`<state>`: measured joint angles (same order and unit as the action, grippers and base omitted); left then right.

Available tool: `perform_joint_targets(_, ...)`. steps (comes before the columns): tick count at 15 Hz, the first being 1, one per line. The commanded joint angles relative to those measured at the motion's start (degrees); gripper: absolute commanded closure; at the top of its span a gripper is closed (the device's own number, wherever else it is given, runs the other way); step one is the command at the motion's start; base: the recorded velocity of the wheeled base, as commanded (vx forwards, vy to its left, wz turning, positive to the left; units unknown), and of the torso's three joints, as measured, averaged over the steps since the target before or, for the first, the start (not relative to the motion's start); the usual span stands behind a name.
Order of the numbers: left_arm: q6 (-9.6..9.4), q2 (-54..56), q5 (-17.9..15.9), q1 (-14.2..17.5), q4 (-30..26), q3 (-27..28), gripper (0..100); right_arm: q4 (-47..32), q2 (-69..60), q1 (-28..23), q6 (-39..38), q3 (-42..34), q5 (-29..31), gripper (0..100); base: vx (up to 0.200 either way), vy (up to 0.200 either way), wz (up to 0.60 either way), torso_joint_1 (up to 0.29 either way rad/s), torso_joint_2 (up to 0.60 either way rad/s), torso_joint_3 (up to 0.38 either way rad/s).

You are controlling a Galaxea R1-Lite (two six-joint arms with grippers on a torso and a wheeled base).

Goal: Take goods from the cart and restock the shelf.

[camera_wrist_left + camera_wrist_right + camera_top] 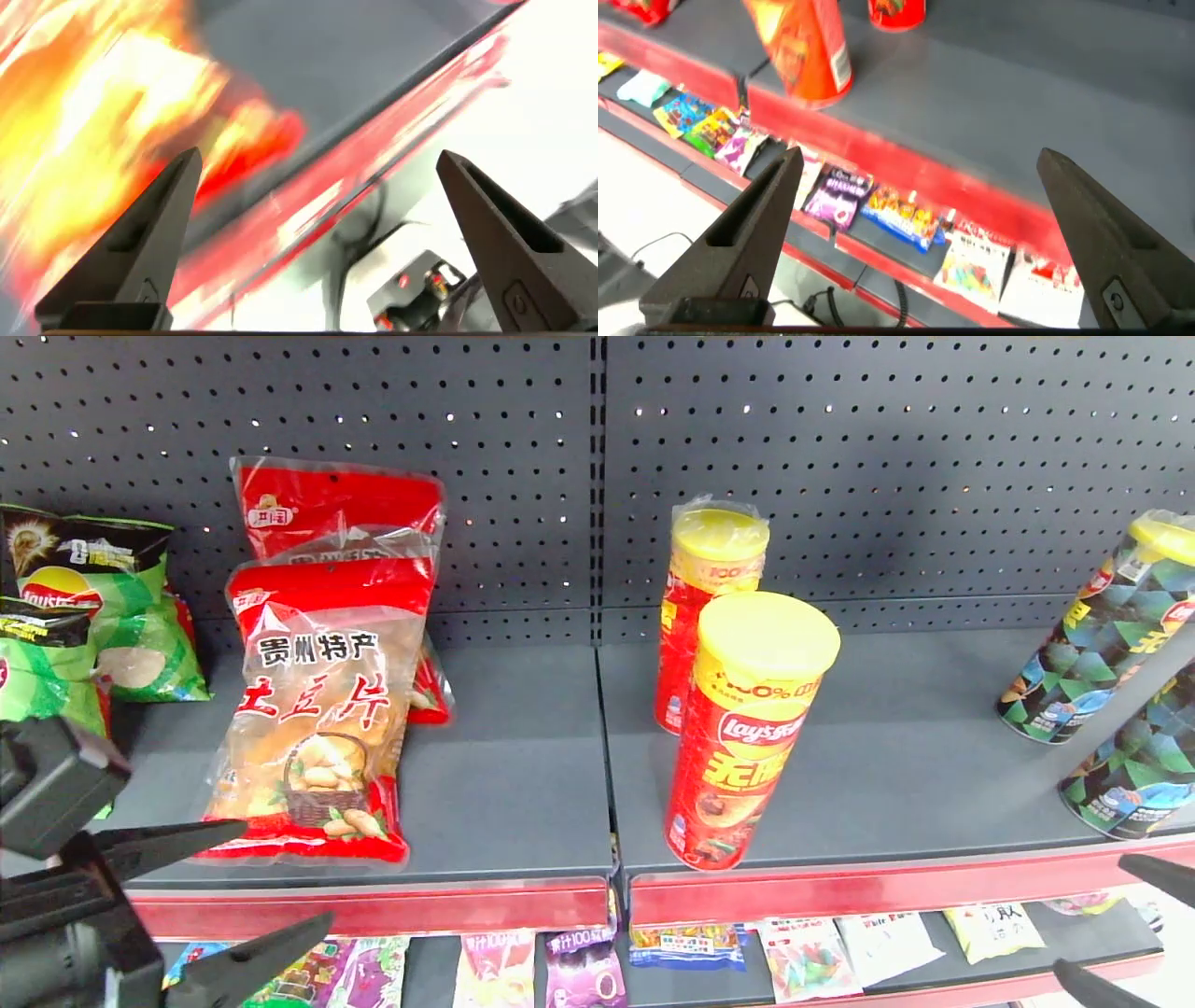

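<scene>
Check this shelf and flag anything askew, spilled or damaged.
Nothing spilled or torn. The patterned cans at the shelf's right end look tilted, tops leaning rightward, though the camera angle may exaggerate it. The front snack bag slumps back against the bag behind it.

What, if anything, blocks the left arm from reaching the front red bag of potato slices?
Likely nothing, so yes: the left claw sits open at the shelf edge, right by the lower corner of the front red bag, and no other goods stand between them.
</scene>
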<state>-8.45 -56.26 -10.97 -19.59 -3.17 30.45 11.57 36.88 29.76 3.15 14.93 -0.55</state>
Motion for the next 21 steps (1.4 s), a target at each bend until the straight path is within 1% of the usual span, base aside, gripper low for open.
perform_joint_targets(1, 0.01, 8.62, 2.62, 2.1, -3.51, -0.75, 0, -3.83, -9.81, -0.14, 0.02, -0.7, 0.28, 0, 0.0, 0.0, 0.0, 0.0, 0.0, 0.0)
perform_joint_targets(2, 0.19, 11.79, 6.23, 2.28, -5.88, -1.1, 0, -5.77, -13.41, -0.4, -0.07, -0.7, 0.81, 0, 0.0, 0.0, 0.0, 0.0, 0.0, 0.0)
perform_joint_targets(3, 0.36, 14.25, 7.9, 2.28, -7.55, -1.89, 0, -7.7, -15.52, -0.75, -0.07, -0.7, 1.69, 0, 0.0, 0.0, 0.0, 0.0, 0.0, 0.0)
perform_joint_targets(5, 0.63, 20.49, 10.8, 2.28, -11.16, -4.17, 0, -14.03, -19.47, -2.34, -0.07, 1.15, 3.89, 0, 0.0, 0.0, 0.0, 0.0, 0.0, 0.0)
perform_joint_targets(6, 1.59, 23.74, 12.99, 2.28, -12.04, -5.84, 0, -17.81, -20.88, -3.65, -0.07, 3.17, 5.29, 0, 0.0, 0.0, 0.0, 0.0, 0.0, 0.0)
perform_joint_targets(7, 2.12, 24.88, 13.61, 2.36, -12.21, -6.46, 0, -18.95, -21.32, -4.18, -0.16, 3.7, 5.73, 0, 0.0, 0.0, 0.0, 0.0, 0.0, 0.0)
perform_joint_targets(8, 3.35, 31.65, 15.45, 2.45, -14.32, -9.01, 0, -25.1, -23.43, -7.7, -0.95, 6.25, 8.99, 0, 0.0, 0.0, 0.0, 0.0, 0.0, 0.0)
perform_joint_targets(9, 4.67, 35.61, 17.04, 3.95, -16.87, -9.27, 0, -29.59, -24.22, -10.95, -1.21, 7.92, 11.36, 0, 0.0, 0.0, 0.0, 0.0, 0.0, 0.0)
perform_joint_targets(10, 7.66, 37.71, 18.18, 7.64, -19.24, -9.09, 0, -33.45, -24.48, -15.17, -2.18, 9.41, 12.5, 0, 0.0, 0.0, 0.0, 0.0, 0.0, 0.0)
perform_joint_targets(11, 8.1, 37.89, 18.27, 8.25, -19.42, -9.09, 0, -33.89, -24.48, -15.96, -2.44, 9.59, 12.5, 0, 0.0, 0.0, 0.0, 0.0, 0.0, 0.0)
perform_joint_targets(12, 9.68, 39.38, 18.27, 13.97, -20.3, -9.45, 0, -37.41, -24.66, -22.81, -5.17, 10.2, 12.68, 0, 0.0, 0.0, 0.0, 0.0, 0.0, 0.0)
perform_joint_targets(13, 10.03, 39.91, 19.06, 22.67, -21.35, -10.15, 0, -39.87, -25.45, -30.99, -5.69, 10.12, 12.5, 0, 0.0, 0.0, 0.0, 0.0, 0.0, 0.0)
perform_joint_targets(14, 10.73, 40.18, 18.71, 29.26, -21.62, -11.47, 0, -40.22, -25.71, -34.15, -5.69, 9.59, 12.33, 0, 0.0, 0.0, 0.0, 0.0, 0.0, 0.0)
perform_joint_targets(15, 10.82, 40.88, 16.95, 32.69, -21.09, -13.75, 0, -40.05, -26.68, -35.03, -5.61, 8.01, 11.97, 0, 0.0, 0.0, 0.0, 0.0, 0.0, 0.0)
perform_joint_targets(16, 11.0, 43.6, 12.82, 32.6, -19.42, -15.42, 0, -38.64, -29.85, -34.5, -4.99, 5.28, 11.8, 0, 0.0, 0.0, 0.0, 0.0, 0.0, 0.0)
perform_joint_targets(17, 10.91, 47.12, 7.19, 30.66, -16.87, -17.0, 0, -34.68, -31.69, -33.54, -3.76, 2.56, 10.57, 0, 0.0, 0.0, 0.0, 0.0, 0.0, 0.0)
perform_joint_targets(18, 10.65, 49.05, 4.56, 29.35, -15.46, -18.24, 0, -30.73, -31.43, -33.45, -3.41, 1.06, 9.25, 0, 0.0, 0.0, 0.0, 0.0, 0.0, 0.0)
perform_joint_targets(19, 9.24, 50.72, 3.85, 27.85, -12.21, -21.93, 0, -23.17, -31.95, -29.76, -3.15, -2.54, 5.03, 0, 0.0, 0.0, 0.0, 0.0, 0.0, 0.0)
perform_joint_targets(20, 8.45, 50.63, 3.85, 27.85, -5.71, -25.18, 0, -22.64, -32.83, -27.65, -1.65, -4.47, 5.12, 0, 0.0, 0.0, 0.0, 0.0, 0.0, 0.0)
perform_joint_targets(21, 8.01, 50.72, 4.64, 27.85, 3.17, -29.4, 0, -22.2, -34.86, -28.79, -1.12, -8.69, 4.86, 0, 0.0, 0.0, 0.0, 0.0, 0.0, 0.0)
